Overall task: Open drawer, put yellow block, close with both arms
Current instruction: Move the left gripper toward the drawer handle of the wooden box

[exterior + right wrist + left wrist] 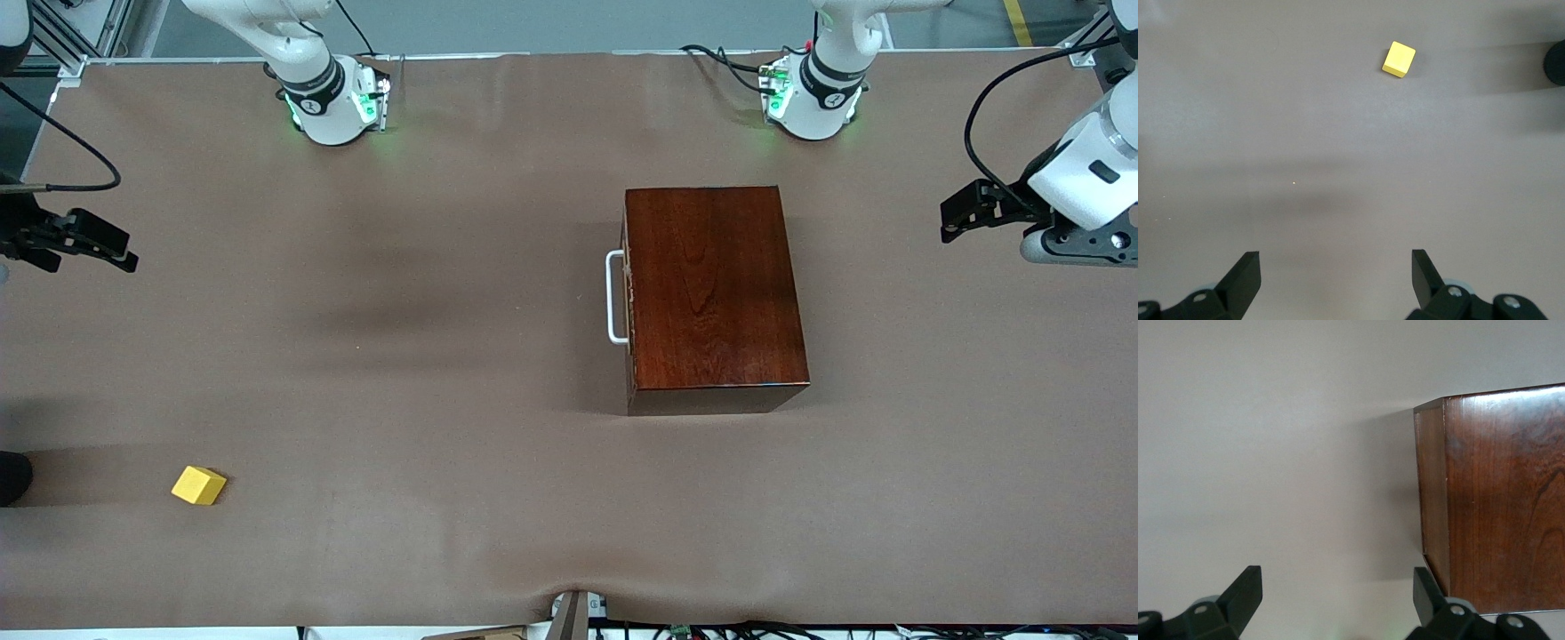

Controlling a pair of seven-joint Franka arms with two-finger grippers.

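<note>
The dark reddish-brown wooden box (716,289) stands on the table toward the left arm's end. Its drawer is shut, and the white bar handle (614,298) faces the right arm's end. The yellow block (198,485) lies on the table near the front camera at the right arm's end; it also shows in the right wrist view (1398,59). My left gripper (946,222) is open and empty in the air beside the box (1498,500), at the side away from the handle. My right gripper (124,251) is open and empty over bare table at the right arm's end.
A brown cloth (427,356) covers the table. A black round object (13,477) sits at the table's edge beside the yellow block, and shows in the right wrist view (1556,63). The two arm bases (333,102) (813,98) stand along the table edge farthest from the front camera.
</note>
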